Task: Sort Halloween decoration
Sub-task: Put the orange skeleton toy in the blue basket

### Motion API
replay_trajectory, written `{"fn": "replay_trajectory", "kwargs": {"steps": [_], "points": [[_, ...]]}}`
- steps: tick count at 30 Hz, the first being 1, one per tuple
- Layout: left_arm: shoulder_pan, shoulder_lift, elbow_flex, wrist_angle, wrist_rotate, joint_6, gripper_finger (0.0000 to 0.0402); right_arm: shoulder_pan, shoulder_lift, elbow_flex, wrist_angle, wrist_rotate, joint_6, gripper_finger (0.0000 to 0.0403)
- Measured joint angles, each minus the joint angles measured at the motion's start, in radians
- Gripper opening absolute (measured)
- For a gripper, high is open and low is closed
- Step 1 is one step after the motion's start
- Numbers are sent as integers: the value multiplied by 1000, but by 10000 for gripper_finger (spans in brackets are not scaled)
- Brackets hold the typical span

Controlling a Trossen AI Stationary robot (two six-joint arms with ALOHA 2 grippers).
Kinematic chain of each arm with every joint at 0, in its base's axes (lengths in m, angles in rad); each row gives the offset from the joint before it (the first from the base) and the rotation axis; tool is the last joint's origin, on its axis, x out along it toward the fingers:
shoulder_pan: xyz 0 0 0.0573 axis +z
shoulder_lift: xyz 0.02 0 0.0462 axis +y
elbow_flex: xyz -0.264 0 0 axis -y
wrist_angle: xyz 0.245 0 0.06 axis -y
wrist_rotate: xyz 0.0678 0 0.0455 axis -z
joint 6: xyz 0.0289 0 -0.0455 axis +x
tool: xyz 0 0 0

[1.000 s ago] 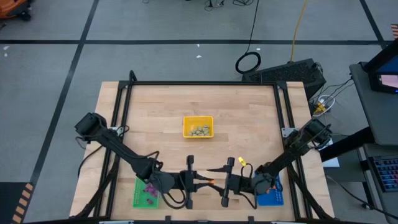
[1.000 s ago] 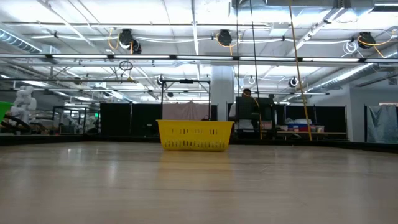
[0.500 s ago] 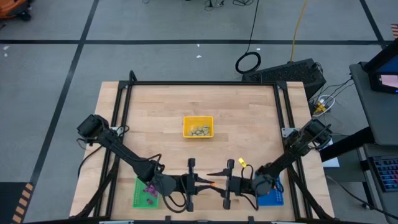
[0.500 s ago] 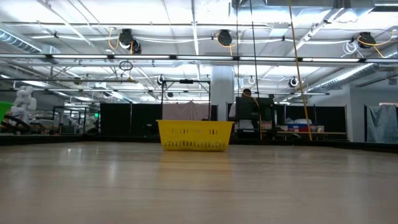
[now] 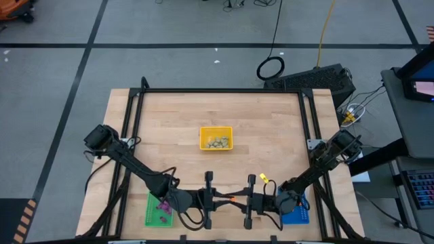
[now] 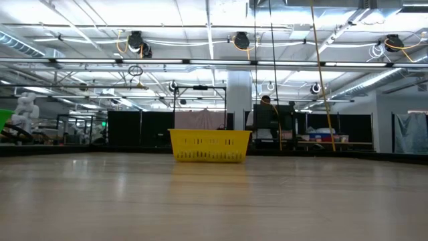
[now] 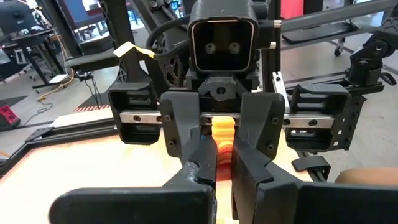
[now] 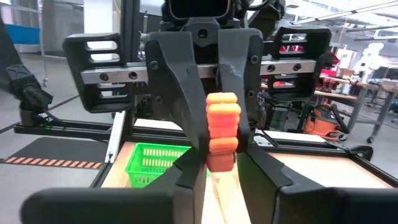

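Jaws meeting — wooden table (image 5: 176, 122), warehouse room.

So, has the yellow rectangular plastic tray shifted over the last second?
No. The yellow tray sits at the same spot, equally far from the black frame rail behind it.

One tray (image 5: 215, 138) sits mid-table, two more at the near edge, left (image 5: 153, 210) and right (image 5: 298, 214), grippers meeting between them.

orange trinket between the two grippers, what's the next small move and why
Probably open the left gripper's jaws. Both it and the right gripper appear clamped on the same orange trinket, and the right arm is next to the blue tray.
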Motion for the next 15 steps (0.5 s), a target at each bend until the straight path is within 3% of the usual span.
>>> {"fn": "replay_trajectory", "kwargs": {"steps": [9, 15], "points": [[0, 0, 0, -2, 2, 0, 19, -1, 0, 0, 0, -42, -10, 25], [0, -1, 1, -23, 2, -1, 19, -1, 0, 0, -4, -44, -12, 43]]}}
